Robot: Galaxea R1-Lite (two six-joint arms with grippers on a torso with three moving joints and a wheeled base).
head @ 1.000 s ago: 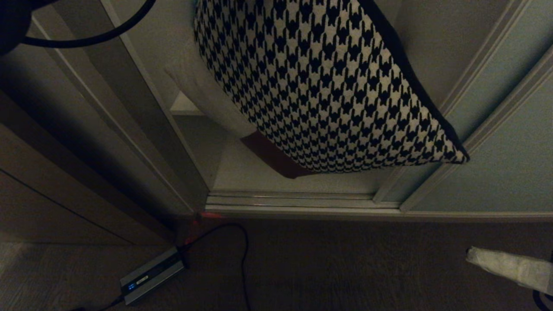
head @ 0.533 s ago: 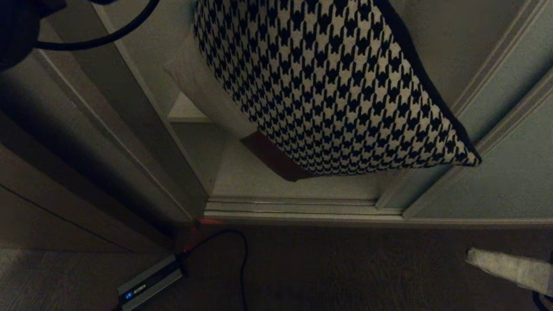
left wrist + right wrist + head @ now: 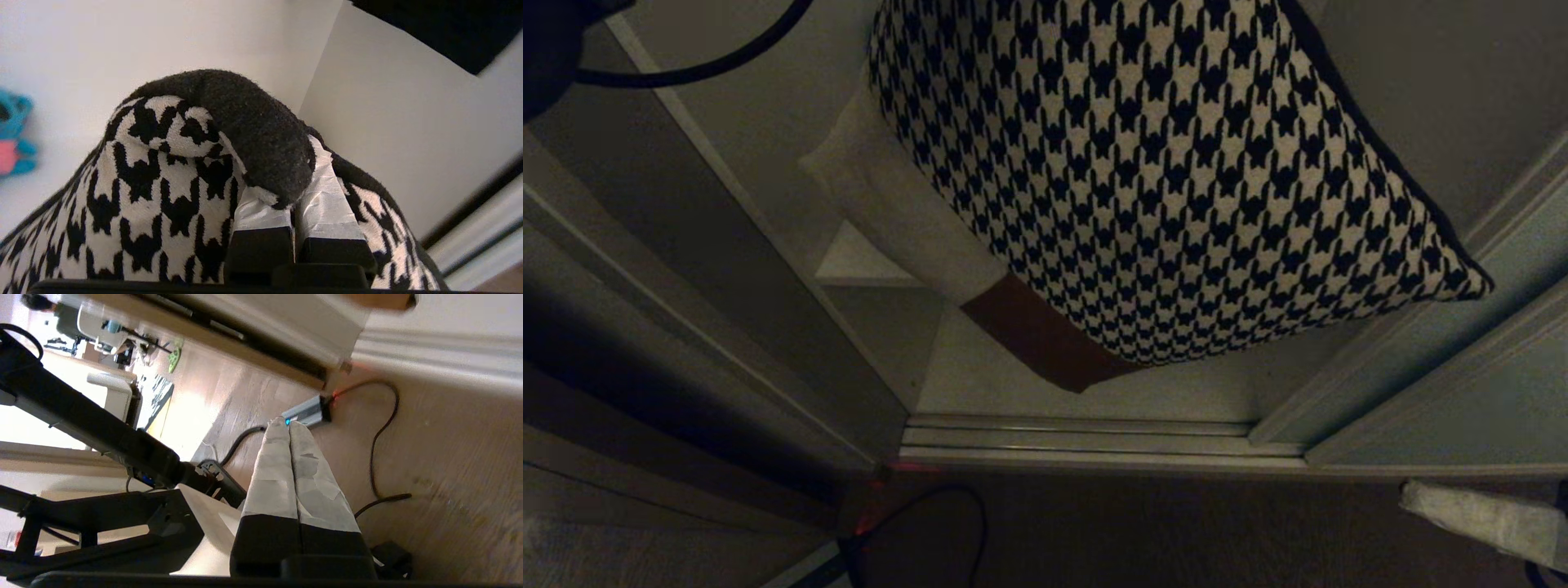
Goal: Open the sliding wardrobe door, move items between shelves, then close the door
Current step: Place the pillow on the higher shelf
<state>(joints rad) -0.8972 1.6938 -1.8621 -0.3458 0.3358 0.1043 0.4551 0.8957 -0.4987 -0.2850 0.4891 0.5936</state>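
- Your left gripper (image 3: 294, 204) is clamped tight on the black-edged corner of the houndstooth cushion (image 3: 1176, 180), which hangs in the open wardrobe bay and has a cream part with a brown band (image 3: 907, 220).
- You are in the middle step, I judge: carrying an item between shelves; a white shelf (image 3: 858, 261) shows at the bay's left, below the cushion.
- Next, bring the cushion over its target board and let it settle flat before you let go.
- The sliding wardrobe door (image 3: 1486, 392) stands pushed to the right, not yet closed.
- Your right gripper (image 3: 1470, 510) waits low over the floor, fingers pressed together, holding nothing.
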